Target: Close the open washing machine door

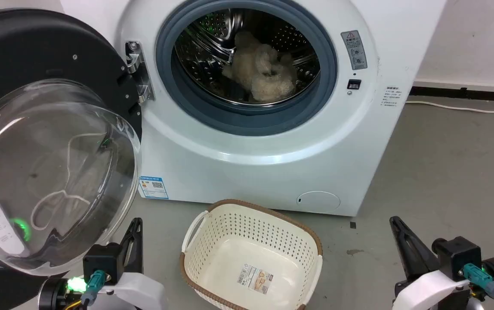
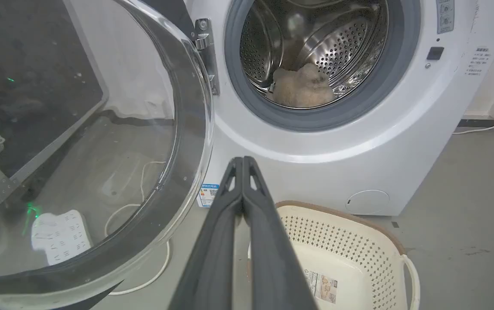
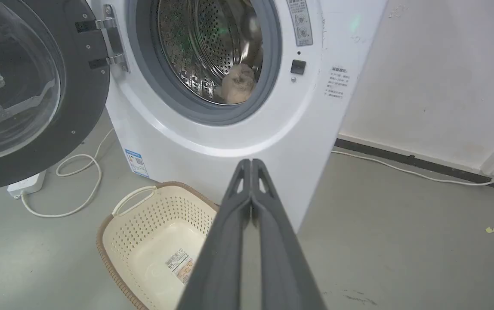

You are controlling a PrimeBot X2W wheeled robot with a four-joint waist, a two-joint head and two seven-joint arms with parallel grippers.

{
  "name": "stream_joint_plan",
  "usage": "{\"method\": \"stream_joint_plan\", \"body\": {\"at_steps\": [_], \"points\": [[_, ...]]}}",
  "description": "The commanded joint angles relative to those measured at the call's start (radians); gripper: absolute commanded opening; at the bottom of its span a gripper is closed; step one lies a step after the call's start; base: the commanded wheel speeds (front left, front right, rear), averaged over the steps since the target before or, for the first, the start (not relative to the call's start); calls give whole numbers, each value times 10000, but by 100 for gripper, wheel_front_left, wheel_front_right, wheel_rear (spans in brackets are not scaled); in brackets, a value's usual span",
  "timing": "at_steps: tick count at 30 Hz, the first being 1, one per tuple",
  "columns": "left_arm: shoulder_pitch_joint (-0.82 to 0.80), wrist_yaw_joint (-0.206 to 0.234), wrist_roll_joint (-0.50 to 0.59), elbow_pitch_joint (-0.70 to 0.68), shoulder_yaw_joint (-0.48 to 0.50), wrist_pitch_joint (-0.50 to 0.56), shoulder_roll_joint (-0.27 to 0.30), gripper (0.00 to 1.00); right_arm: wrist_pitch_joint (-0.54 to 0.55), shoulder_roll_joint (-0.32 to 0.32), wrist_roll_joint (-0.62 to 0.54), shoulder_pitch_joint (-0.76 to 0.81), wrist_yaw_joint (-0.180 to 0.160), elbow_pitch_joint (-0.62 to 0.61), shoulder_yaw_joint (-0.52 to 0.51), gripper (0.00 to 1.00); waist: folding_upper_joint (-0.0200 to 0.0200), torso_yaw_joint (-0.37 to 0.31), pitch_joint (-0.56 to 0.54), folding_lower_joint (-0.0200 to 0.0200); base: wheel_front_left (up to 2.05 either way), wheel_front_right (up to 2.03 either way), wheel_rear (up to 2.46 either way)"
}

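The white washing machine point(image 1: 273, 163) point(image 2: 359, 163) point(image 3: 238, 159) stands ahead, and a fluffy beige item lies in its steel drum. Its round black door point(image 1: 36, 56) point(image 2: 186, 142) point(image 3: 87, 112) with the clear glass bowl point(image 1: 49, 172) hangs swung wide open at the left, held by a chrome hinge point(image 1: 137, 71). My left gripper point(image 1: 134, 230) point(image 2: 242, 161) is shut and empty, low by the door's lower right rim, close to the bowl. My right gripper point(image 1: 395, 224) point(image 3: 251, 162) is shut and empty, low on the right, apart from the machine.
A cream perforated laundry basket point(image 1: 204, 247) point(image 2: 402, 258) point(image 3: 113, 232) sits empty on the grey floor before the machine, between my arms. A white power strip point(image 3: 27, 185) and a looped cable point(image 3: 79, 185) lie under the door. A wall runs on the right.
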Motion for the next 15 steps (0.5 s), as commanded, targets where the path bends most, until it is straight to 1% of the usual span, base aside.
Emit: {"method": "stream_joint_plan", "body": {"at_steps": [1,15], "points": [[-148,-55,26,-41,9,3,3,0,5,43,3,-138,8,-49,1,0,0,0,0,0,0,0,0],[-148,-55,26,-41,9,3,3,0,5,43,3,-138,8,-49,1,0,0,0,0,0,0,0,0]]}}
